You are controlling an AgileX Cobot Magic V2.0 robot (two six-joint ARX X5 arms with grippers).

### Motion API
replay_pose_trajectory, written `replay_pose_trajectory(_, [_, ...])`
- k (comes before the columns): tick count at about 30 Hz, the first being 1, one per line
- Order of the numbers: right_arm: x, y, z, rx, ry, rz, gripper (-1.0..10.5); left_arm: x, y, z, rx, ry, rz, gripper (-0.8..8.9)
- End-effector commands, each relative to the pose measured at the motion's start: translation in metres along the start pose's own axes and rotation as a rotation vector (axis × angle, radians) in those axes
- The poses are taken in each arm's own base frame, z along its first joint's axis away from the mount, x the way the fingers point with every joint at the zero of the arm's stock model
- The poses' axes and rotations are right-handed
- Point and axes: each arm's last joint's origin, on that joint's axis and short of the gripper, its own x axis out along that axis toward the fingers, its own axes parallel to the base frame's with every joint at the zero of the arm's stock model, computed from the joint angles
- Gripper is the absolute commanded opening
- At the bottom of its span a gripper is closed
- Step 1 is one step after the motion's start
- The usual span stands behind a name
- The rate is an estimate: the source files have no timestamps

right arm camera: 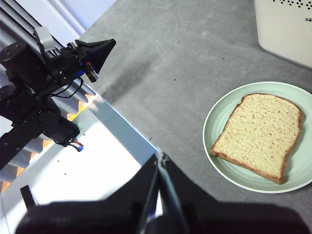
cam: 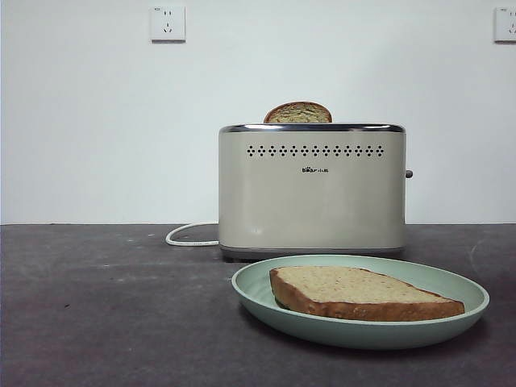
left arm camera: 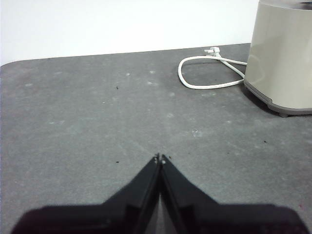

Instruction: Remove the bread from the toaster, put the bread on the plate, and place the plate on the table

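Note:
The wide bread (cam: 363,294) lies flat on the mint-green plate (cam: 256,292), which rests on the table (cam: 105,306) in front of the toaster (cam: 312,193). The right wrist view shows the bread (right arm camera: 258,136) on the plate (right arm camera: 214,119) from above, with my right gripper (right arm camera: 160,157) shut, empty, high and well away from it over the table's edge. My left gripper (left arm camera: 160,157) is also shut and empty, hovering over bare table to the side of the toaster (left arm camera: 282,58). Neither arm shows in the front view.
A narrower dome-topped slice (cam: 298,113) sticks up from the toaster's slot. The white cord (left arm camera: 204,73) loops on the table beside the toaster. In the right wrist view the other arm (right arm camera: 29,73) stands off the table's edge. Wall sockets (cam: 168,22) hang behind.

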Motion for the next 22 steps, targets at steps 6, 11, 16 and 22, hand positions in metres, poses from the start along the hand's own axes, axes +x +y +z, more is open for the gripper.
replay_pose_trajectory(6, [-0.014,-0.006,0.001,-0.164,-0.11,-0.155,0.0,0.001,0.0,-0.003,-0.005,0.004,0.003,-0.03])
replay_pose_trajectory(11, [-0.03,-0.015,-0.004,-0.144,-0.281,-0.325,0.0,0.001,0.0,-0.003,-0.005,0.004,0.003,-0.04])
replay_pose_trajectory(16, [-0.022,-0.032,-0.03,-0.202,-0.441,-0.461,0.0,0.001,0.0,-0.003,-0.005,0.004,0.003,-0.03])
replay_pose_trajectory(22, [0.019,-0.066,-0.077,-0.286,-0.582,-0.516,0.0,0.001,0.0,-0.003,-0.005,0.004,0.003,-0.04])
